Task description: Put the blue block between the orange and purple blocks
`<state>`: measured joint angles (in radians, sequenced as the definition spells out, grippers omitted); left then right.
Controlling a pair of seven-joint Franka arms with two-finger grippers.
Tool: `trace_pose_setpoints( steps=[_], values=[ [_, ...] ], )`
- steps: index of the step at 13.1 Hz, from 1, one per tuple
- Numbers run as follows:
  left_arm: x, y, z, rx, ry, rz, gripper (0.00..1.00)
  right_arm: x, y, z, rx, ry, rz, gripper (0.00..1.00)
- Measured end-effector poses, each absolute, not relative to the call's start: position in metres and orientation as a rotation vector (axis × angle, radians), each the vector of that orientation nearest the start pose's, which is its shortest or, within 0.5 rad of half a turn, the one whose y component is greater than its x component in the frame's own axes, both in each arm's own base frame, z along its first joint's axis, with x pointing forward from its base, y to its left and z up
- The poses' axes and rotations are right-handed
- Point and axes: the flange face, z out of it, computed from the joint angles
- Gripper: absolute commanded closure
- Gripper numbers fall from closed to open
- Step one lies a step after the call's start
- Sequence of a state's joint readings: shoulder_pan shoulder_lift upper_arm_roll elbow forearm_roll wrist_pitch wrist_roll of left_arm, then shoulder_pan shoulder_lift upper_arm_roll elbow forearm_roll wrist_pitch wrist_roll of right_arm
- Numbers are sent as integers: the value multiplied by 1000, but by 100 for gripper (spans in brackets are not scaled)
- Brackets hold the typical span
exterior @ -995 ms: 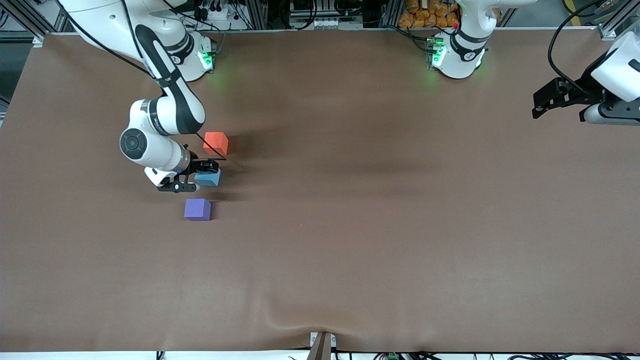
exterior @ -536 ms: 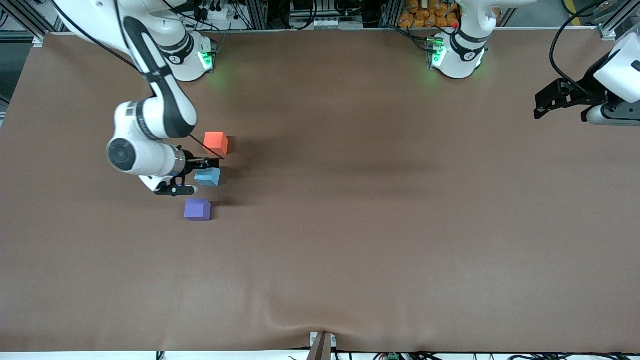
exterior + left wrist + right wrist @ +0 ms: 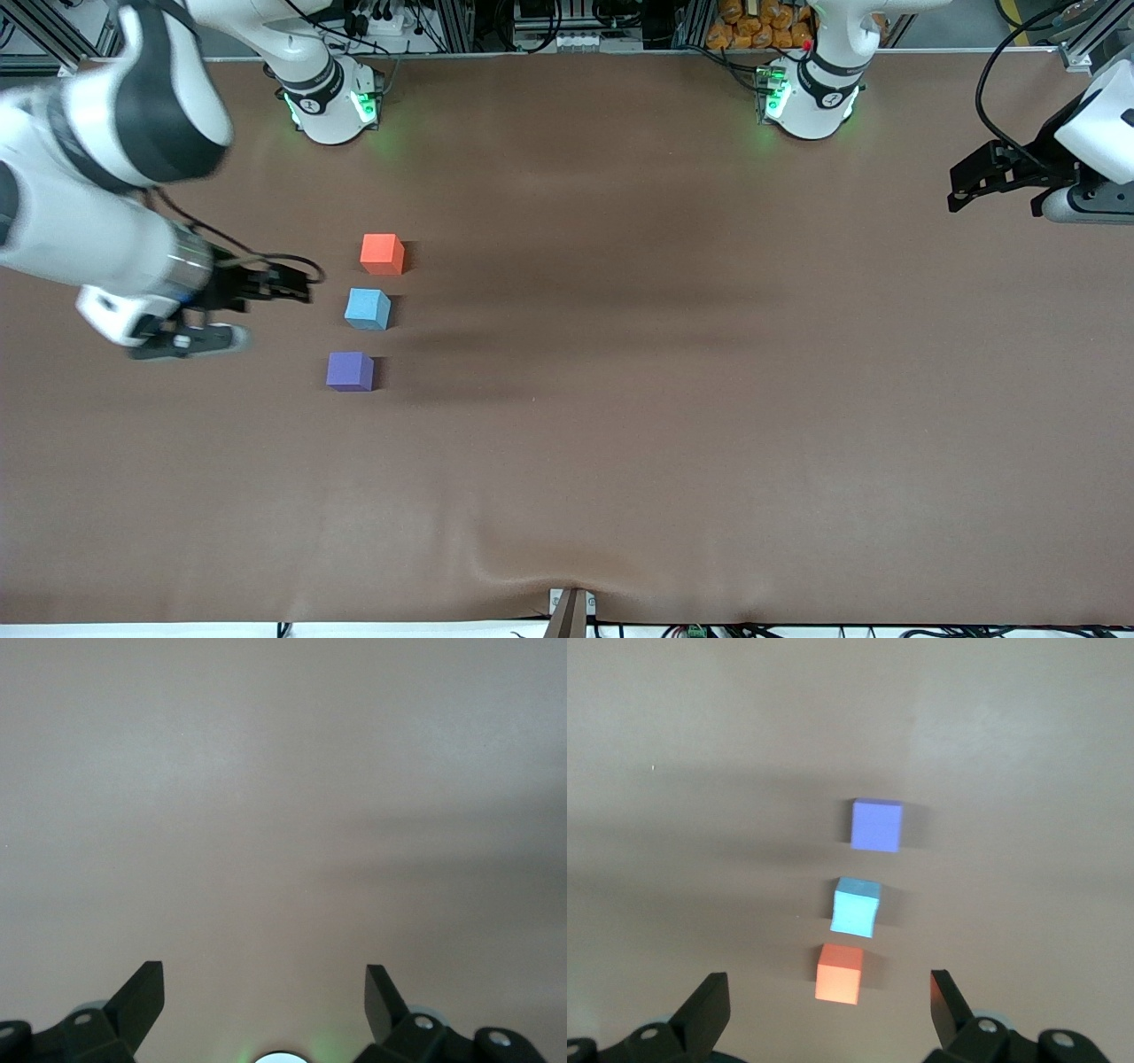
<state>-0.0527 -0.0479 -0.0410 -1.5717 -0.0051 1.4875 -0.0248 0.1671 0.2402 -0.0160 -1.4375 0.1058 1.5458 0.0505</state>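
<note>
The right gripper (image 3: 279, 285) was found raised over the table (image 3: 673, 416) at the right arm's end, its fingers (image 3: 707, 1010) spread wide apart with nothing between them. No block was touched by it.

Nearest to that gripper, just beside it toward the table's middle, the blue block (image 3: 368, 308) was seen resting on the table. It sat between the other two cubes, in a short row, with a small gap on each side. The orange block (image 3: 383, 253) was recorded farther from the front camera than the blue one; the purple block (image 3: 350, 370) was recorded nearer to it. In the right wrist view the blue block (image 3: 857, 907) was seen slightly turned against its neighbours, orange (image 3: 839, 974) and purple (image 3: 876, 825).

The left gripper (image 3: 966, 175) was held waiting over the left arm's end, well apart from the blocks, fingers (image 3: 142, 992) open and empty.
</note>
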Motion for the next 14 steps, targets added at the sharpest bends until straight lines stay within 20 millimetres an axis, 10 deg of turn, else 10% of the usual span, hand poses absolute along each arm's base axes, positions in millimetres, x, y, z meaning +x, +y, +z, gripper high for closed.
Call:
trace_pose_setpoints(
  steps=[6, 10, 14],
  values=[
    [529, -51, 642, -3140, 108, 59, 0, 617, 58, 614, -3022, -94, 122, 0],
    [529, -48, 642, -3140, 101, 60, 0, 577, 54, 669, -3051, -21, 105, 0],
    [529, -47, 642, -3141, 98, 60, 0, 534, 50, 680, -3101, 23, 77, 0]
  ],
)
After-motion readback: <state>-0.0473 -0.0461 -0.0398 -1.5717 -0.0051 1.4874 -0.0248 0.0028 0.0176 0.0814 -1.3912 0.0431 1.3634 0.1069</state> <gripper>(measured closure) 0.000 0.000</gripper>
